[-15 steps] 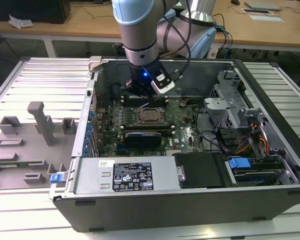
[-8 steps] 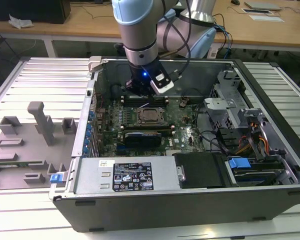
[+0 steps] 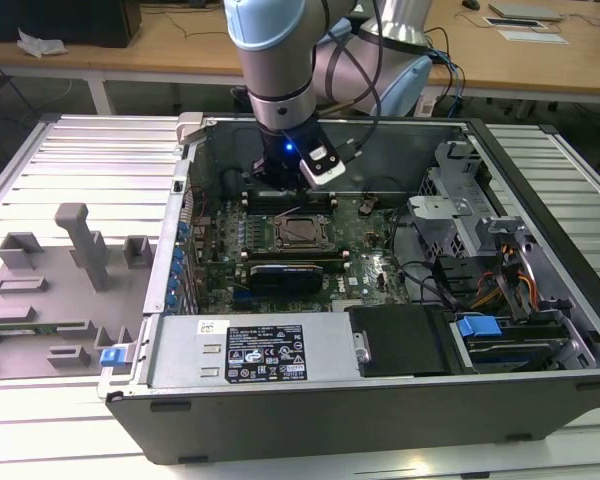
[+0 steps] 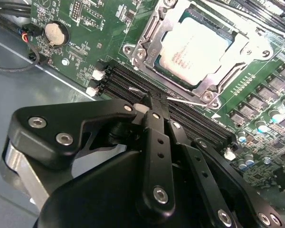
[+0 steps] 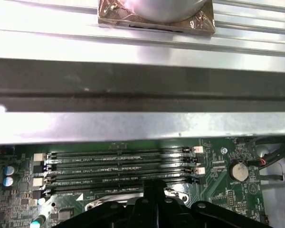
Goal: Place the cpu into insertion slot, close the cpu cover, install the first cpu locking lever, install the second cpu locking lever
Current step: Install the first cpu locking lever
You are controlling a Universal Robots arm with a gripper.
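Firstly, at the exterior view's left, shows a grey fixture tray [image 3: 50, 290] resting on a slatted metal table [image 3: 80, 140]. Beside it shows an open computer case [image 3: 280, 425] lying on its side, with the green motherboard [image 3: 365, 255] facing up. Near the middle, brings the robot arm [image 3: 275, 60] down from above, ending in the gripper [image 3: 280, 172] low inside the case, over the back part of the board. In the second wrist view, starts at a round coin cell [image 4: 55, 34], then crosses the long black RAM slots [image 4: 128, 78] to reach the gripper. Has the black fingers [image 4: 156, 137] pressed together, tips meeting right at a thin silver locking lever [image 4: 187, 101] running along the near edge of the socket. Cannot tell whether touching it or just above it. Further right, finds the cpu [image 4: 195, 47] seated flat in the insertion slot [image 4: 167, 77], its pale metal top showing through the window of the cpu cover [image 4: 143, 45], lowered over the chip's edges. In the first wrist view, sets the joined fingertips just short of the RAM slots, with the grey case wall [image 5: 133, 90] beyond. At the exterior view's right, ends with a black box [image 3: 400, 340], a metal drive cage [image 3: 460, 195] and a blue clip [image 3: 477, 326].
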